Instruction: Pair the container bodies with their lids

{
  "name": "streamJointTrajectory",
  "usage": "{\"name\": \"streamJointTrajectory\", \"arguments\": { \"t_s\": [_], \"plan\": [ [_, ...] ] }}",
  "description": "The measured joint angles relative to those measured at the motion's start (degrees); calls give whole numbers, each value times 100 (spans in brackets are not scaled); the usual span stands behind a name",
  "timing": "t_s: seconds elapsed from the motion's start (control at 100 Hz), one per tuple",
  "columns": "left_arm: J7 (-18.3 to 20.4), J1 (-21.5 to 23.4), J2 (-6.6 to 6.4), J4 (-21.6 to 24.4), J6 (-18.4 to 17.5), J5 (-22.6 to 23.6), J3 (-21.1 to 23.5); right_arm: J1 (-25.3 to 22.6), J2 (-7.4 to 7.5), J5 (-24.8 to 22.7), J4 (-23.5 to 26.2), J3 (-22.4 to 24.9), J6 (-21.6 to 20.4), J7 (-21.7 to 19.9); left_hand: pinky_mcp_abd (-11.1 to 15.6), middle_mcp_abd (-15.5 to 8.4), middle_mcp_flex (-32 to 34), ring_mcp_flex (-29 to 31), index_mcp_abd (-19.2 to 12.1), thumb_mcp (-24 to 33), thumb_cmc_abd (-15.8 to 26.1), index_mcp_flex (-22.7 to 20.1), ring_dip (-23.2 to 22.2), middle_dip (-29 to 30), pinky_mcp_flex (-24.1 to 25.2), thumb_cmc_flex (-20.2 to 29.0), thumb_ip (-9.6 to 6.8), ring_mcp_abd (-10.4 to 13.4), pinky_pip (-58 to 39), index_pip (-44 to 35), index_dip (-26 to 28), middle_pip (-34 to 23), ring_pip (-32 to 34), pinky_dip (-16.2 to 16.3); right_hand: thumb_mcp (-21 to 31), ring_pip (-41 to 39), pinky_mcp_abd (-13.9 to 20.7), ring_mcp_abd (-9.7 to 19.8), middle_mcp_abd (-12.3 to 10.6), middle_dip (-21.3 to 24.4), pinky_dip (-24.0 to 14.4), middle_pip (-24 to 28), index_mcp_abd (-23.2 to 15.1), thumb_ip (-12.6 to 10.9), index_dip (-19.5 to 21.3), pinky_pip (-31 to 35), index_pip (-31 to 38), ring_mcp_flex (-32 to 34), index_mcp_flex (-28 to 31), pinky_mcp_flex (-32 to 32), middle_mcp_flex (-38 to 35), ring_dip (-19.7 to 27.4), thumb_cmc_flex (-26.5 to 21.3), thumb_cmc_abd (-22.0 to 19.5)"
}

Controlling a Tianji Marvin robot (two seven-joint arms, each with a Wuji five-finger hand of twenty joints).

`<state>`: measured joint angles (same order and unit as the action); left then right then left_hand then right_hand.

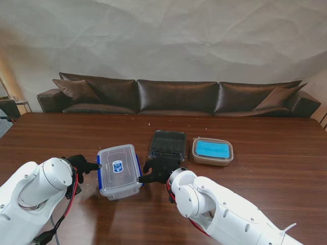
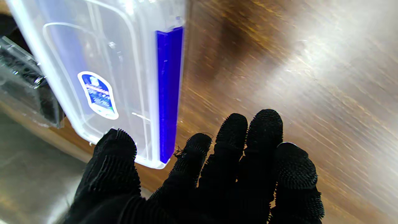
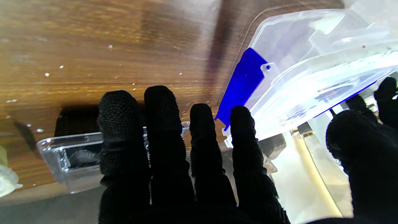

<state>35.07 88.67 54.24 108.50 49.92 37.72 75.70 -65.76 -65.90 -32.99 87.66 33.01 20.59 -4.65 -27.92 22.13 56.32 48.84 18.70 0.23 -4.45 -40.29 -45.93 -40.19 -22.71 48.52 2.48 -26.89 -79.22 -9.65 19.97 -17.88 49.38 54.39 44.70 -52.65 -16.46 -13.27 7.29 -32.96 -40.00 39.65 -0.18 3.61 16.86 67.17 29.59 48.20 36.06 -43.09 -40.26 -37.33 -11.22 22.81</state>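
Clear container (image 1: 119, 170), blue-white sticker (image 1: 118, 166), writing unreadable

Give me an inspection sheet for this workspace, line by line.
Surface: dark brown wooden table, pale specks on it.
Job's things: clear plastic container with blue side clips, lid on; dark tray with clear lid beyond it; brown container with blue lid at the right.
Clutter: nothing seen.
Hands: left hand and right hand, both black-gloved, flank the clipped container, fingers spread; the views do not settle whether they touch it.
Cables: red and black wires at the left wrist.
Surroundings: dark leather sofa, pale wall behind.
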Motion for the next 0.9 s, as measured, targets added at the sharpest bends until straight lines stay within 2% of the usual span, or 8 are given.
{"name": "streamJointTrajectory", "arguments": {
  "t_s": [0.08, 0.22, 0.33, 0.44, 0.55, 0.62, 0.74, 0.9],
  "plan": [
    [-426, -70, 10, -80, 105, -592, -24, -29, -15, 37, -7, -26, -31, 29, 1, 8, -2, -3, 0, 0, 0, 1, -2, 0, 44, -2, 0, 0, 0, 1, -2, 3, 1, 12, 0, -12, -1, 1, 0, -55, -1, 62, 0, 0, 22, 4, -2, 0, 6, 0, -5, -4, 0, 0],
    [-461, -189, 65, -226, 92, -582, -83, -65, -45, 124, -8, -61, -70, 71, 2, 15, -5, -10, 0, -5, 169, 5, -3, 0, 73, -4, -1, 0, 0, 1, -3, 6, 1, 70, 1, -116, -2, 28, 0, -68, -1, 66, 15, 0, 55, 61, -2, 0, 159, 0, -7, -56, 0, 0],
    [-691, -296, 111, -375, 129, -954, -148, -73, -62, 157, -4, -93, -78, 96, 2, 28, -5, -11, 2, -4, 176, 5, -4, 0, 78, -3, -1, -3, 0, 1, -3, 12, 1, 78, 4, -135, -2, 28, 0, -74, -1, 67, 76, 0, 59, 65, -2, 0, 159, 0, -7, -57, 0, 0],
    [-614, -405, 109, -460, 209, -997, -250, -74, -76, 158, -2, -105, -73, 101, 2, 40, -5, -12, 146, -3, 216, -5, -4, 0, 83, 0, -1, -8, 0, 1, -3, 16, 2, 118, 6, -136, -3, 28, 0, -81, -1, 67, 76, 0, 74, 66, 2, 0, 159, 0, -7, -57, 0, 0],
    [-633, -492, 103, -538, 342, -1063, -355, -89, -82, 188, 11, -88, -66, 97, -9, 72, -5, -12, 360, -3, 216, -291, -5, 0, 83, 0, -1, -43, 0, -110, 64, 16, 1, 146, 8, -139, -3, 28, 0, -113, -1, 68, 76, 0, 83, 68, 2, 0, 159, 0, -7, -57, 0, 0],
    [-466, -560, 51, -572, 412, -1094, -436, -111, -82, 217, 24, -68, -65, 87, -9, 85, -1, -12, 464, -3, 216, -363, -5, 0, 83, 0, -1, -43, 0, -181, 115, 16, 1, 148, 10, -148, -3, 28, 0, -123, -1, 68, 76, 0, 83, 68, 2, 0, 159, 0, -7, -57, 0, 0],
    [-273, -626, -36, -603, 462, -1089, -534, -127, -81, 246, 26, -67, -60, 79, -10, 101, 1, -9, 484, -2, 225, -363, -75, -38, 63, 0, -1, -43, 0, -188, 131, -40, 76, 198, 11, -150, -4, 28, 0, -128, -1, 68, 76, 0, 83, 69, 2, 0, 157, 0, -7, -57, 0, 0],
    [-428, -624, -18, -660, 454, -1195, -523, -169, -94, 346, 25, -40, -44, 119, -10, 102, 1, -9, 470, -2, 227, -363, -81, -153, 61, 0, -1, -43, -48, -188, 132, -112, 149, 217, 13, -174, -6, 28, 0, -131, -1, 69, 82, 0, 83, 105, 2, 3, 157, 0, -7, -57, 0, 0]
  ]
}}
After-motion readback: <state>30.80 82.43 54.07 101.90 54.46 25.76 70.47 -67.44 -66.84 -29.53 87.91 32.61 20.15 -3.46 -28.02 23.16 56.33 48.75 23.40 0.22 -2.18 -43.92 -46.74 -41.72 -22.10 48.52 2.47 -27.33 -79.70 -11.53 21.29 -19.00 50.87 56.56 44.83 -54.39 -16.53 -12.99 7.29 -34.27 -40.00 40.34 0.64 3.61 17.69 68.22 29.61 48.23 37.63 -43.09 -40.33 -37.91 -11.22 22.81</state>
